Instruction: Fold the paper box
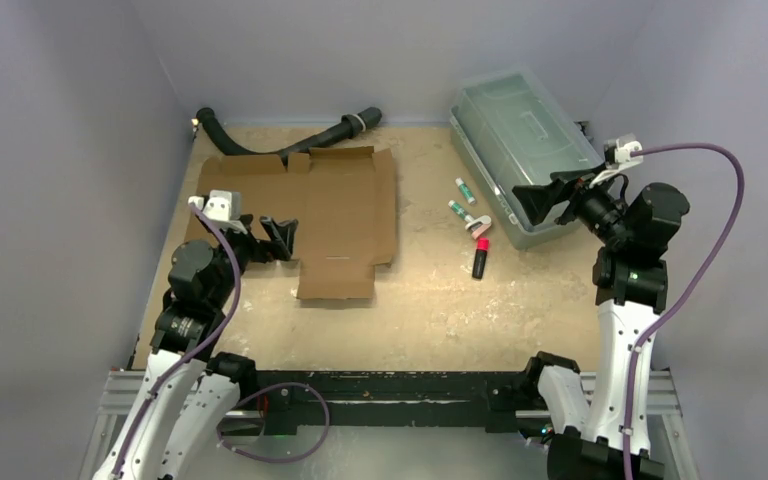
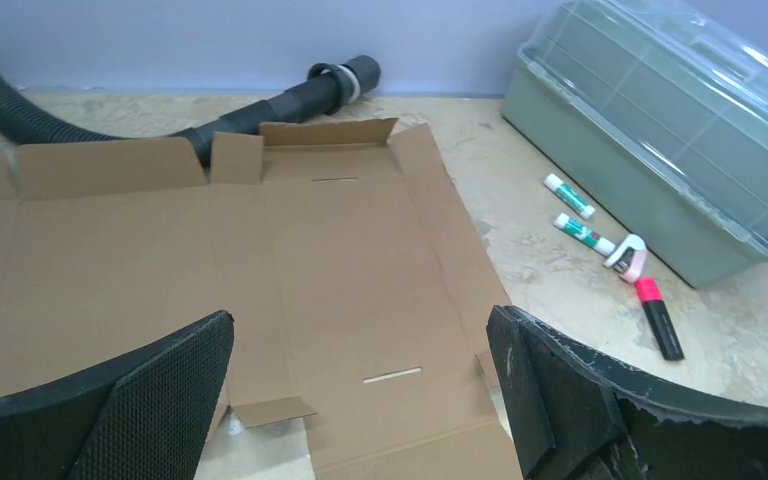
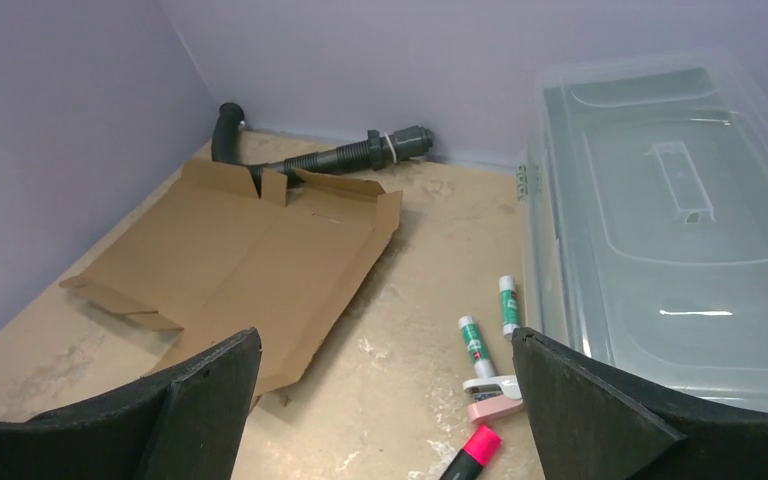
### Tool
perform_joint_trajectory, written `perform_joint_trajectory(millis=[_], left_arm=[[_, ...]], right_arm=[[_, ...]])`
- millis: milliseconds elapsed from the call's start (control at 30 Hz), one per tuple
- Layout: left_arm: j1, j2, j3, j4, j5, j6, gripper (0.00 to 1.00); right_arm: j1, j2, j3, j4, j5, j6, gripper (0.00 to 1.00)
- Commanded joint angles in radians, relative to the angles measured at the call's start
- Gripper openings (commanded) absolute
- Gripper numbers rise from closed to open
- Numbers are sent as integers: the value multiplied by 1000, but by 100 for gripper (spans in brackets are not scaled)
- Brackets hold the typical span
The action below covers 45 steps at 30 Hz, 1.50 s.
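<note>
While the paper box lies flat and unfolded on the table's left half in the top view, my left gripper hangs spread over its left part and the right gripper gapes empty beside the plastic bin. Left wrist: I'd catch a side flap and raise it along its crease. Right wrist: the hose crowds the far edge, markers sit beside the bin; the near side looks freer.

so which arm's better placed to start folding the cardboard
Left, most likely. The left arm has its jaws open right over the flat paper box. The right arm, jaws open too, is off by the plastic bin, away from the cardboard.
</note>
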Motion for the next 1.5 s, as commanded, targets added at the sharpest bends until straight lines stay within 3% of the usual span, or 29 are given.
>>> perform_joint_trajectory(millis=[0, 167, 333, 400, 433, 533, 600, 733, 833, 967, 1233, 1467], left_arm=[[-4, 14, -12, 75, 124, 2, 99], [-5, 81, -4, 119, 282, -79, 99], [-24, 158, 30, 87, 365, -169, 98], [-50, 180, 46, 45, 352, -187, 96], [-71, 190, 56, 14, 334, -192, 96], [-178, 227, 80, -60, 267, -228, 93], [-314, 246, 92, -90, 156, -263, 92], [-627, 351, 146, -161, -222, -305, 91], [-766, 498, 217, -197, -411, -320, 93], [-785, 649, 269, -158, -480, -342, 94], [-785, 823, 309, -64, -647, -315, 92], [-736, 989, 394, 27, -523, -136, 70]], right_arm=[[-1, -13, 54, -9, 18, -2, 99], [-1, -21, 36, -21, -101, -71, 99], [3, -21, 29, -91, -240, -272, 99], [6, -17, 22, -175, -395, -470, 99], [9, -15, 27, -276, -472, -665, 99], [16, -18, 8, -510, -529, -991, 99], [19, -23, -32, -573, -532, -1095, 99], [28, -18, -120, -518, -489, -1100, 99], [36, -5, -146, -487, -468, -1065, 99], [36, 9, -147, -558, -473, -1117, 99], [36, 4, -152, -510, -428, -1060, 99], [37, 3, -154, -508, -436, -1052, 99]])
